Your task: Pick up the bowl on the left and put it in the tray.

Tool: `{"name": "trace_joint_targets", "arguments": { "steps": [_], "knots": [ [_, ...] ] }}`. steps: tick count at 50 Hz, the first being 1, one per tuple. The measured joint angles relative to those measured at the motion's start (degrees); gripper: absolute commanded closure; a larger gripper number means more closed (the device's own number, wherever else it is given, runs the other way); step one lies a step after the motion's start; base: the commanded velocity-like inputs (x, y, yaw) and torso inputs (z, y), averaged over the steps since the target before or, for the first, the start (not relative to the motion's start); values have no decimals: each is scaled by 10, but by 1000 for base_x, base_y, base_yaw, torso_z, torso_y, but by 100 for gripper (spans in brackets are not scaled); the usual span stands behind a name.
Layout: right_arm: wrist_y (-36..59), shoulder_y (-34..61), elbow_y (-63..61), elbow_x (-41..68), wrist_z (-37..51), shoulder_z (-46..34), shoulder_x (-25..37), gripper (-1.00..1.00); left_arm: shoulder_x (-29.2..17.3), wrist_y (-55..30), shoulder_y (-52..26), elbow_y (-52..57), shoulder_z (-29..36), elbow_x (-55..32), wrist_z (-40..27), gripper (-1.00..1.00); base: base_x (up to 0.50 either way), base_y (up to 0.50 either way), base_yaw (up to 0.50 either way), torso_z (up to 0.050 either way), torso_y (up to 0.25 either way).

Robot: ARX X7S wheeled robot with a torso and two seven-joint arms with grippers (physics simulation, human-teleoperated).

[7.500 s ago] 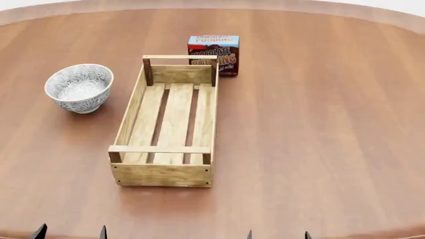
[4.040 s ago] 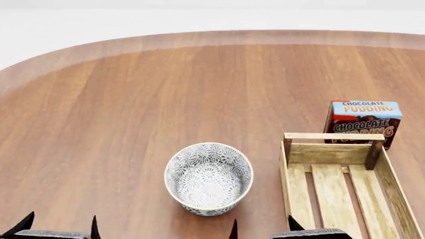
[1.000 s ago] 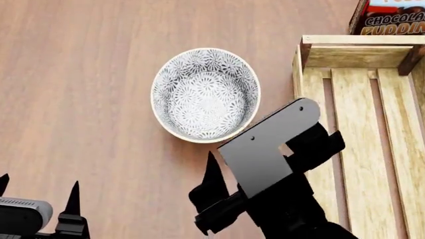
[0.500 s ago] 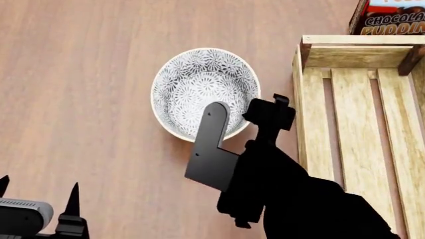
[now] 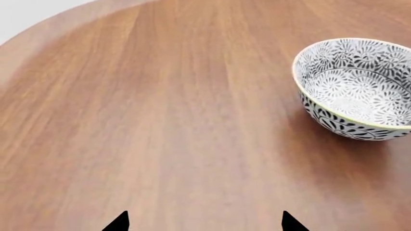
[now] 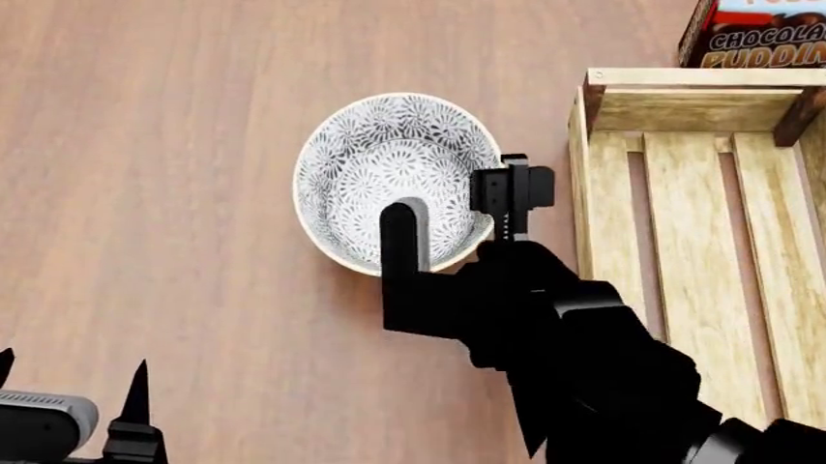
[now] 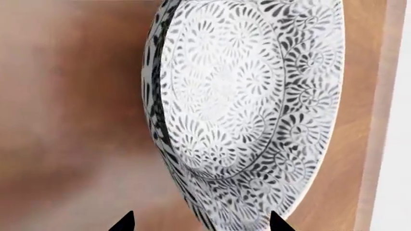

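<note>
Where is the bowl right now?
In the head view the bowl sits on the table, just left of the tray, with the right gripper over its near rim.

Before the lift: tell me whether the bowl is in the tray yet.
Not yet. The bowl stands upright on the table, beside the tray; the right gripper is at its rim.

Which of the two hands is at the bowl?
The right hand, above the bowl's tray-side rim; the left hand sits low, well away from it.
</note>
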Motion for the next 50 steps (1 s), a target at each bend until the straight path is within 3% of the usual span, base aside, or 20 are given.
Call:
{"name": "trace_joint_targets", "arguments": {
  "steps": [17, 18, 40, 50],
  "knots": [
    [-125, 3, 226, -27, 44, -20, -103, -100, -5, 15, 8, -16, -10, -7, 2, -100, 0, 0, 0, 0, 0],
    [-131, 2, 237, -27, 46, -20, -109, 100, -5, 15, 8, -16, -11, -7, 2, -100, 0, 0, 0, 0, 0],
    [-199, -18, 338, -18, 66, -22, -151, 100, -8, 19, 10, -20, -11, -11, -1, -100, 0, 0, 0, 0, 0],
    [-157, -8, 249, -10, 54, -14, -114, 100, -10, 20, 11, -21, -10, -12, -4, -100, 0, 0, 0, 0, 0]
  ]
}}
